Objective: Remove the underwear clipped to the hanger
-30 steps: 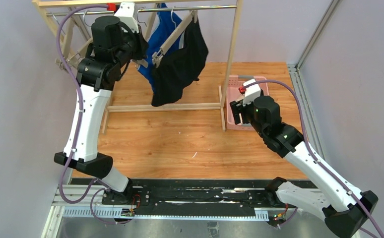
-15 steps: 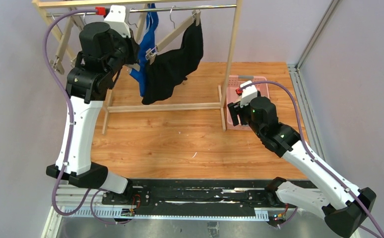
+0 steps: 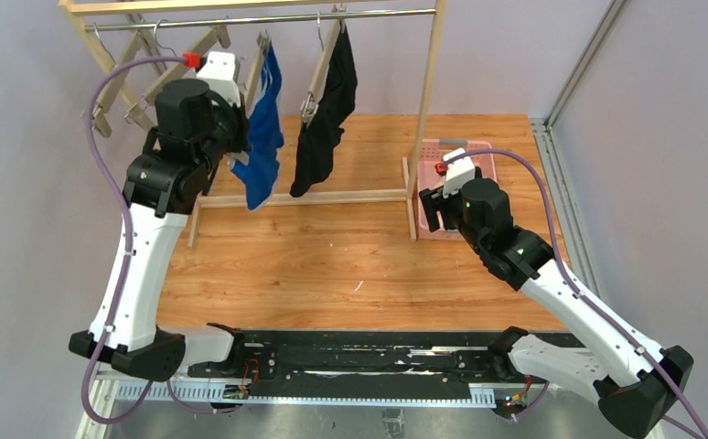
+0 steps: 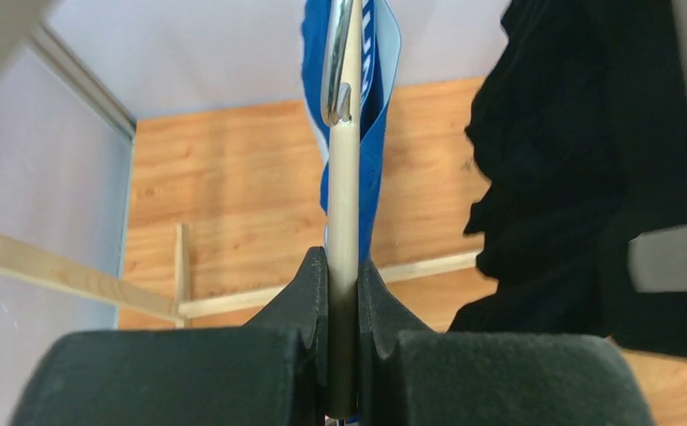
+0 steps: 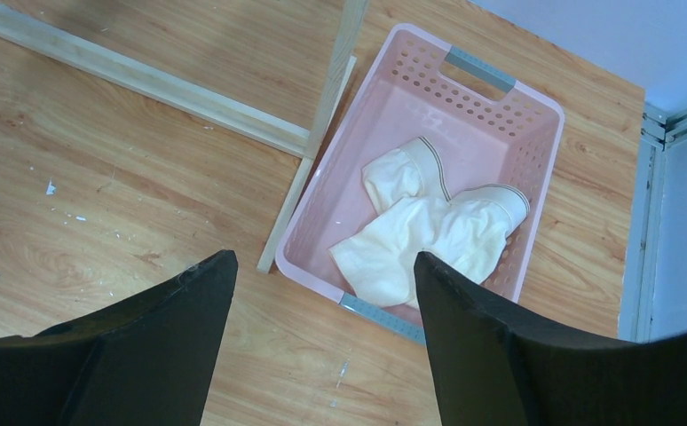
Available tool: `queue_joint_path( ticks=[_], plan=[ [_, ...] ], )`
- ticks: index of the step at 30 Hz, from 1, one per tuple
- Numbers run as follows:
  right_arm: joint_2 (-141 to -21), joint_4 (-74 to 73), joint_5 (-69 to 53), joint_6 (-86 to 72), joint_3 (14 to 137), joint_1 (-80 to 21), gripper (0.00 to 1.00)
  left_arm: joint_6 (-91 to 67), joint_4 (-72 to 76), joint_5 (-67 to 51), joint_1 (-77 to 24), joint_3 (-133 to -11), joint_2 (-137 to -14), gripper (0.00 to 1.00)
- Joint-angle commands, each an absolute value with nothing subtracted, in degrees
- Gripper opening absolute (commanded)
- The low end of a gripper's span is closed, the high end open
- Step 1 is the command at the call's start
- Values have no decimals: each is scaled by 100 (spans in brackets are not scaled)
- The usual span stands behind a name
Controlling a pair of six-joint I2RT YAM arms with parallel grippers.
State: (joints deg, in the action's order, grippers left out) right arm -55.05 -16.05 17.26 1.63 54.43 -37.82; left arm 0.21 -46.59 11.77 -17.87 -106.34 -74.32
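Observation:
The royal blue underwear (image 3: 263, 146) hangs clipped to a wooden hanger (image 3: 261, 57) lifted off the rack's rail. The black underwear (image 3: 325, 110) hangs on the hanger to its right. My left gripper (image 3: 238, 144) is shut on the end of the blue pair's hanger bar (image 4: 343, 177), just below its metal clip (image 4: 338, 80). Blue fabric (image 4: 380, 133) shows behind the bar and black fabric (image 4: 571, 177) to the right. The cream-white underwear (image 5: 429, 231) lies in the pink basket (image 5: 500, 80). My right gripper (image 5: 322, 262) is open and empty above the basket's near edge, as the top view (image 3: 434, 212) also shows.
The wooden rack (image 3: 428, 110) has a metal rail (image 3: 268, 16), floor bars (image 3: 295, 197) and several empty hangers (image 3: 149, 73) at its left end. The pink basket (image 3: 478, 155) stands just right of the rack's right post. Grey walls close in on both sides.
My left gripper has moved down and left with the hanger. Both hangers have swung from splayed out to edge-on. The right arm has barely moved.

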Motion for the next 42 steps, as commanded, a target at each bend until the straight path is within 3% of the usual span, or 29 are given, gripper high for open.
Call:
queue_joint_path(
  ticks=[1, 12, 18, 23, 31, 42],
  plan=[
    [-5503, -1362, 2008, 236, 5316, -3867, 76, 34, -4559, 1267, -1824, -9633, -6721, 0],
    [-5810, -1072, 1493, 100, 5283, -3673, 85, 322, -4632, -446, -1828, -7103, -4724, 0],
    [-5837, -809, 130, -192, 5239, -3053, 85, 254, -5260, -1885, -1828, -6644, -4474, 0],
    [-5749, -326, -1841, -507, 5097, -2333, 87, 575, -5252, -2609, -1837, -6054, -4394, 0],
    [-5846, 168, -4129, -850, 5140, -1892, 88, 965, -5240, -3375, -1928, -6084, -4707, 0],
    [-6369, 1959, -6235, -1875, 5270, -1890, 87, 1361, -5244, -4658, -2008, -6691, -5227, 0]
  ],
)
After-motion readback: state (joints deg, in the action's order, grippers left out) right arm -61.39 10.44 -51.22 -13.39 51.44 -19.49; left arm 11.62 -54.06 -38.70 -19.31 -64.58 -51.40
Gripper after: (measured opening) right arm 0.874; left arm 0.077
